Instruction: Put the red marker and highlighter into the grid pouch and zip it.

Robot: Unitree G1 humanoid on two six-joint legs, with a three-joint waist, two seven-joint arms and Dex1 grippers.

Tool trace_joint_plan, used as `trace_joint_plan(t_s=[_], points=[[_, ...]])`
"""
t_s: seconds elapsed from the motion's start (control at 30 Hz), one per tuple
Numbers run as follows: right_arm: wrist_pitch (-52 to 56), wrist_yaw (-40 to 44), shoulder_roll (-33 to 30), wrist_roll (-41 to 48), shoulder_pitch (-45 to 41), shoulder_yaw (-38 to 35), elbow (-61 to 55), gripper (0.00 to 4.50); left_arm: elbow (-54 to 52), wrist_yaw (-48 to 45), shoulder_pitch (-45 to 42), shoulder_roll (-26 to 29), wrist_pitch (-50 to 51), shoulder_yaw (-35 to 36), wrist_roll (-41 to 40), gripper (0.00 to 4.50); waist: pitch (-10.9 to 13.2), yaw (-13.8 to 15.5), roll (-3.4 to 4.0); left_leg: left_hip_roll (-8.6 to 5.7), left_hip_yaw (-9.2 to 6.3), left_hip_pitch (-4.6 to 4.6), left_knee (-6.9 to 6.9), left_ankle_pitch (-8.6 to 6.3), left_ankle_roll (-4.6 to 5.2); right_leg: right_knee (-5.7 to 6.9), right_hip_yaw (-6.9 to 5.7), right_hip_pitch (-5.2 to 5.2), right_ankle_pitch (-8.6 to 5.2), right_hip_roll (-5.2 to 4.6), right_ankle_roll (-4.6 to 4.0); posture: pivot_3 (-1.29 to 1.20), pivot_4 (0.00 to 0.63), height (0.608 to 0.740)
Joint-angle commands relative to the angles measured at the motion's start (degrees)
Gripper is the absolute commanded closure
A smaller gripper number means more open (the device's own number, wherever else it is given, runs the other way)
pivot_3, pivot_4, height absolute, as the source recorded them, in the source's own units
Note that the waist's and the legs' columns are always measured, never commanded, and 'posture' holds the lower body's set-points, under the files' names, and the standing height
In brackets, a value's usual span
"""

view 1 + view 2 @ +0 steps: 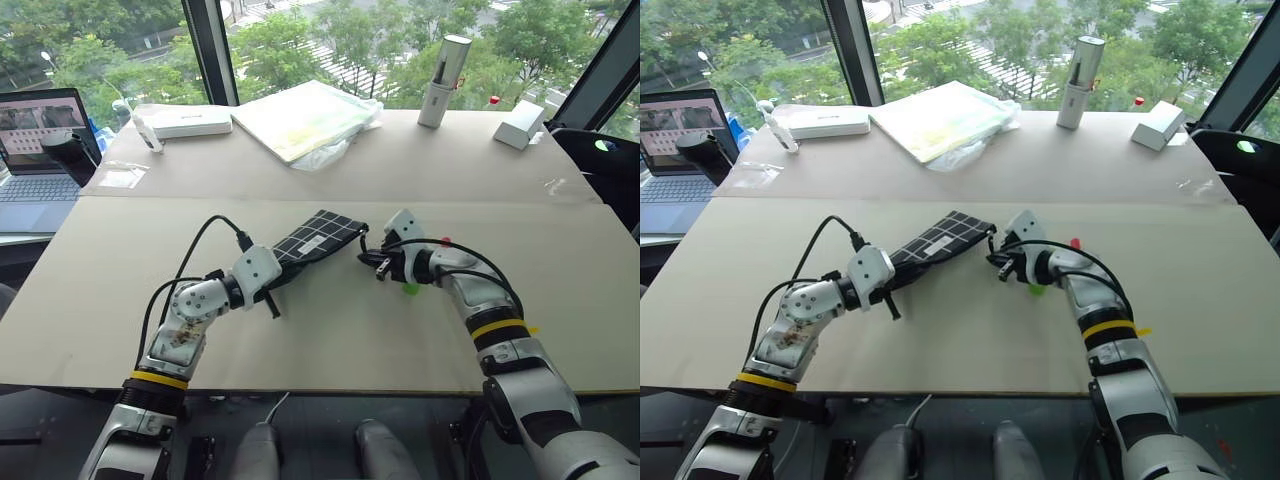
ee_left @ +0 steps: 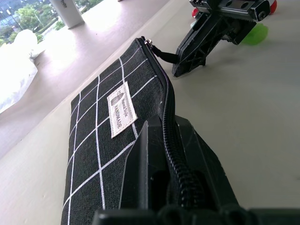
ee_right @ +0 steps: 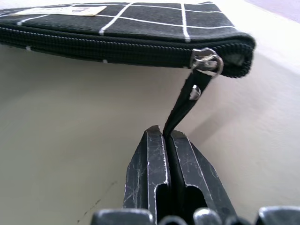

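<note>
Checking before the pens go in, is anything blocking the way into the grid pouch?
Yes: its zipper is closed along the whole grid pouch. The right gripper pinches the pull cord; the left gripper clamps the other end.

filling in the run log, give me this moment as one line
left hand: shut on grid pouch | right hand: shut on zipper pull | zipper: closed

Beige table [image 1: 330,340]; grid pouch [image 1: 318,238], highlighter [image 1: 410,289] on it
</note>
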Motion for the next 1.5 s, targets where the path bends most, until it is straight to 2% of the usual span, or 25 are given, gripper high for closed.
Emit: trace_joint_plan(t_s=[0.03, 0.3, 0.53, 0.67, 0.77, 0.83, 0.87, 1.0, 1.2, 1.23, 1.4, 1.5], points=[[-0.05, 4.52, -0.64, 1.36, 0.19, 1.53, -8.23, 4.47, -1.54, 0.65, -0.19, -0.35, -0.53, 0.5, -0.41, 4.5, 0.0, -0.01, 0.0, 0.0, 0.0, 0.0, 0.0, 0.0, 0.0, 0.0, 0.0, -0.01, 0.0, 0.0, 0.0, 0.0, 0.15, 0.74], [4.26, 8.33, 1.85, 1.92, 0.5, 6.47, -18.63, 4.47, -0.2, 0.4, -1.2, -1.27, -1.09, -0.02, -0.26, 4.5, 0.0, 0.03, 0.0, 0.0, -0.04, 0.0, 0.0, 0.0, 0.0, 0.01, -0.03, 0.0, 0.0, 0.0, 0.0, 0.0, 0.15, 0.74], [4.57, 12.46, 2.12, 0.57, 2.58, 12.32, -22.9, 4.47, 0.81, 0.03, -2.08, -1.76, -1.52, -0.07, -0.22, 4.5, 0.0, 0.32, 0.0, 0.0, -0.06, -0.01, 0.04, 0.0, 0.0, 0.01, -0.06, 0.02, 0.0, 0.0, 0.0, 0.0, 0.15, 0.74], [6.98, 10.75, 5.21, 2.66, 2.64, 11.65, -23.23, 4.47, 1.04, -0.02, -2.08, -1.92, -1.76, -0.12, -0.19, 4.5, 0.0, 0.31, 0.0, 0.0, -0.06, -0.02, 0.06, 0.01, -0.01, 0.02, -0.07, 0.01, 0.0, 0.0, 0.0, 0.0, 0.15, 0.74], [9.66, 7.82, 8.53, 5.18, 1.99, 8.24, -22.61, 4.47, 1.18, -0.11, -2.08, -2.02, -1.9, -0.21, -0.21, 4.5, 0.0, 0.29, 0.0, 0.0, -0.09, -0.02, 0.05, 0.01, -0.01, 0.03, -0.09, 0.01, 0.0, 0.0, 0.0, 0.0, 0.15, 0.74], [11.71, 7.48, 8.86, 7.09, 1.83, 6.11, -22.88, 3.79, 1.22, -0.13, -2.05, -2.08, -1.94, -0.23, -0.22, 4.5, 0.0, 0.29, 0.0, 0.0, -0.12, -0.03, 0.05, 0.01, -0.01, 0.04, -0.11, 0.01, 0.0, 0.0, 0.0, 0.0, 0.15, 0.74], [12.67, 6.93, 9.0, 8.02, 1.72, 4.88, -23.01, 3.73, 1.28, -0.15, -2.04, -2.12, -1.95, -0.23, -0.23, 4.5, 0.0, 0.29, 0.0, 0.0, -0.13, -0.03, 0.05, 0.01, -0.01, 0.05, -0.12, 0.01, 0.0, 0.01, 0.0, 0.0, 0.15, 0.74], [15.5, 6.97, 8.94, 11.02, 2.01, 3.48, -25.45, 2.31, 1.73, -0.16, -2.15, -2.3, -2.14, -0.25, -0.21, 4.5, 0.0, 0.46, 0.0, 0.0, -0.14, -0.04, 0.07, 0.01, -0.02, 0.04, -0.13, 0.04, 0.0, 0.0, 0.0, 0.0, 0.15, 0.74], [17.12, 6.36, 6.85, 10.65, 2.58, 4.34, -27.04, 0.26, 2.23, -0.26, -2.4, -2.62, -2.51, -0.31, -0.14, 4.5, 0.0, 0.36, 0.0, 0.0, -0.15, -0.04, 0.07, 0.01, -0.02, 0.04, -0.14, 0.03, 0.0, 0.0, 0.0, 0.0, 0.15, 0.74], [17.79, 6.38, 6.15, 10.76, 2.55, 4.19, -27.41, 0.05, 2.21, -0.29, -2.43, -2.64, -2.49, -0.32, -0.14, 4.5, 0.0, 0.44, 0.0, 0.0, -0.16, -0.04, 0.07, 0.01, -0.02, 0.04, -0.15, 0.02, 0.0, 0.0, 0.0, 0.0, 0.15, 0.74], [22.26, 16.55, -10.1, 18.32, 5.08, -4.78, -34.16, 0.05, 1.57, -0.24, -2.02, -2.36, -2.29, 0.01, -0.36, 4.5, 0.02, 1.81, -0.03, -0.03, -0.17, -0.12, 0.15, 0.01, -0.02, 0.0, -0.15, 0.03, 0.0, -0.02, 0.0, 0.0, 0.15, 0.74], [21.72, 16.88, -18.36, 19.34, 8.4, -10.11, -35.82, 0.05, 1.29, -0.18, -1.61, -2.31, -2.31, 0.06, -0.41, 4.5, 0.03, 2.16, -0.05, -0.04, -0.19, -0.12, 0.16, 0.01, -0.02, -0.03, -0.17, 0.05, 0.0, -0.03, 0.01, 0.0, 0.15, 0.74]])
